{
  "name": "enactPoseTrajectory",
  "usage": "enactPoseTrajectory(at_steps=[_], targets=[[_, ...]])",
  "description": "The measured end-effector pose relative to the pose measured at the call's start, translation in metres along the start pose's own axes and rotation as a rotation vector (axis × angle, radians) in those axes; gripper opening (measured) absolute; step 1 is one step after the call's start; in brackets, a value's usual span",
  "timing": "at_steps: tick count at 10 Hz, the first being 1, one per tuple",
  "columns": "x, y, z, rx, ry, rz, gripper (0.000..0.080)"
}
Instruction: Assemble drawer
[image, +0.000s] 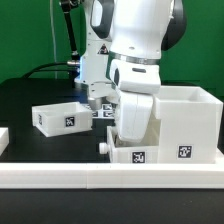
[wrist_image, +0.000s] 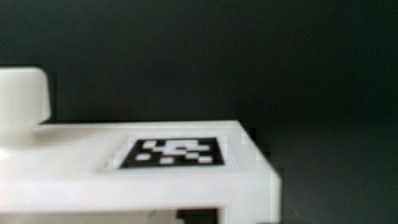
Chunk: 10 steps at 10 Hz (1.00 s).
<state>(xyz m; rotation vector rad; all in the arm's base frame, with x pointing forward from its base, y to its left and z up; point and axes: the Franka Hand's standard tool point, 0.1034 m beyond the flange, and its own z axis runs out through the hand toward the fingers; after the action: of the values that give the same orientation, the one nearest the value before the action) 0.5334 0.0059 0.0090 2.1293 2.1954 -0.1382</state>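
A low white tray (image: 127, 152) with a knob (image: 103, 146) and a square tag stands just behind the long rail, at the front middle. My gripper (image: 132, 135) is down on it, its fingers hidden by the hand. In the wrist view this tray (wrist_image: 107, 175) fills the lower part, very close, with its tag (wrist_image: 175, 152) and knob (wrist_image: 18, 95); a dark fingertip (wrist_image: 201, 213) shows against its wall. The tall cube-like housing (image: 187, 122) stands right beside it on the exterior view's right. The second tray (image: 58, 117) lies apart on the left.
The long low white rail (image: 110, 178) runs along the front. The marker board (image: 98, 110) lies behind the arm. A white piece (image: 3, 140) shows at the left edge. The table is black, with a green wall behind.
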Motion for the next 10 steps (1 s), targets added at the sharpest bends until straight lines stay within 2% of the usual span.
enactPoseTrajectory(at_steps=[2, 3, 4, 5, 6, 7, 8, 9, 10], targets=[[-0.001, 0.0, 0.0, 0.001, 0.0, 0.002, 0.0042], [-0.001, 0.0, 0.0, 0.001, 0.0, 0.004, 0.0131], [-0.003, 0.002, -0.004, -0.006, 0.001, 0.04, 0.0266], [-0.004, 0.003, -0.01, -0.007, -0.001, 0.064, 0.0266], [-0.003, 0.005, -0.019, -0.005, -0.005, 0.077, 0.0451], [-0.002, 0.007, -0.027, -0.011, -0.006, 0.08, 0.0451], [-0.003, 0.009, -0.034, -0.012, -0.009, 0.081, 0.0605], [-0.005, 0.012, -0.044, -0.019, -0.011, 0.082, 0.0605], [-0.013, 0.015, -0.051, -0.027, -0.014, 0.078, 0.0642]])
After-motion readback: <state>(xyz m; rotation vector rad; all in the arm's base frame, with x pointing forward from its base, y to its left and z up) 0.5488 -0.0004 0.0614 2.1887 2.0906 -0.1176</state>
